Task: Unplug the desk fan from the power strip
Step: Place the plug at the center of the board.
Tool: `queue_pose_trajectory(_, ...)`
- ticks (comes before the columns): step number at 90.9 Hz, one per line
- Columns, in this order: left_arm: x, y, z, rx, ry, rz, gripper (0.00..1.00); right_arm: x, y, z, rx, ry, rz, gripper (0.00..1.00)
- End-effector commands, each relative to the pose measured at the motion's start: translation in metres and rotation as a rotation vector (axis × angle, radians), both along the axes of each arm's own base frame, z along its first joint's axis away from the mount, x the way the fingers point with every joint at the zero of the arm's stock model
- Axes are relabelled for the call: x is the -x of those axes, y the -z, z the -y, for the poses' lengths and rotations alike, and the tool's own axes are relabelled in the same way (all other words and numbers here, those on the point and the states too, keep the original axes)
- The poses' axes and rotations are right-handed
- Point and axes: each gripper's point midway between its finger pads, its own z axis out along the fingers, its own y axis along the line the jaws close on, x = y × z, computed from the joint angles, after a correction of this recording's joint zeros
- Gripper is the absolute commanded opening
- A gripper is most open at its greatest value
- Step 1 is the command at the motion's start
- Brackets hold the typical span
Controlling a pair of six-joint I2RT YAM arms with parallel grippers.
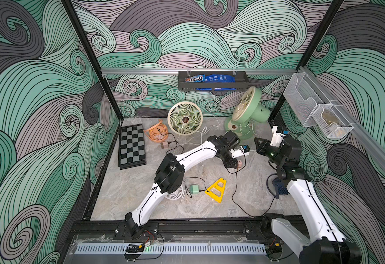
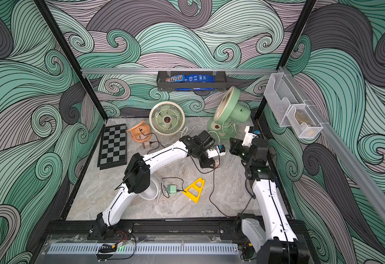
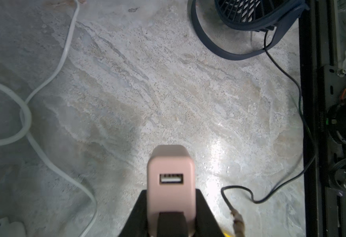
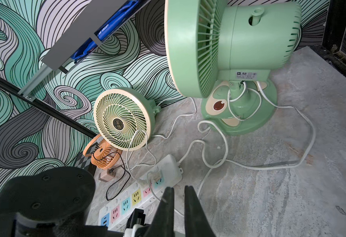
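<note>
Where the power strip lies: the power strip (image 4: 169,167) is flat on the table (image 4: 270,184), just ahead of the right claw (image 4: 178,188). It is a long white plastic bar with a rounded end and a row of pastel blue, pink, teal and yellow socket squares.
Plugs: white plugs (image 4: 154,175) sit in sockets near that rounded end, and white cords (image 4: 314,135) loop across the table towards the fans.
Left claw: the left claw (image 3: 170,192) is clenched on a pink charger block (image 3: 171,164), smooth and round-cornered, with its USB port facing the wrist camera.
Right claw: its black tapered fingers (image 4: 190,205) stand a narrow gap apart with nothing between them.
Table: a grey marble-look slab, glossy where the light glares.
Left wrist view: a black cable (image 3: 236,187) lies with its loose end on the table beside the pink block and runs to a dark blue fan (image 3: 250,16) with a slotted grille.
Right wrist view only: it shows the strip's sockets, while in both top views the left arm (image 1: 225,144) covers that spot.
Fans: a tall green fan (image 1: 248,107) on a round base, a cream round fan (image 1: 184,117) with a spiral grille, a small orange fan (image 1: 156,132), and a small white fan (image 2: 149,189) half under the left arm.
Other things: a chessboard (image 1: 132,145), a yellow triangular frame (image 1: 216,189), a green cube charger (image 1: 194,189), and a dark wall shelf (image 1: 212,85) holding snack bags.
</note>
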Motion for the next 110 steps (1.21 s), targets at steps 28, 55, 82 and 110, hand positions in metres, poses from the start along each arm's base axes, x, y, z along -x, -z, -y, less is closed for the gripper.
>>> queue_pose_trajectory(28,-0.005,0.028,0.031,-0.044,0.013,0.05,0.0,0.009,0.018,0.003,-0.003,0.008,-0.038,0.17)
queue_pose_trajectory(55,-0.076,0.008,0.031,-0.069,-0.157,0.37,0.0,0.015,0.03,0.019,0.0,0.065,-0.073,0.17)
queue_pose_trajectory(82,-0.132,0.001,0.027,-0.113,-0.198,0.649,0.0,0.026,0.067,0.018,-0.033,0.071,-0.161,0.2)
queue_pose_trajectory(110,-0.183,-0.034,0.012,-0.113,-0.32,0.859,0.0,0.031,0.084,0.011,-0.066,0.042,-0.193,0.2)
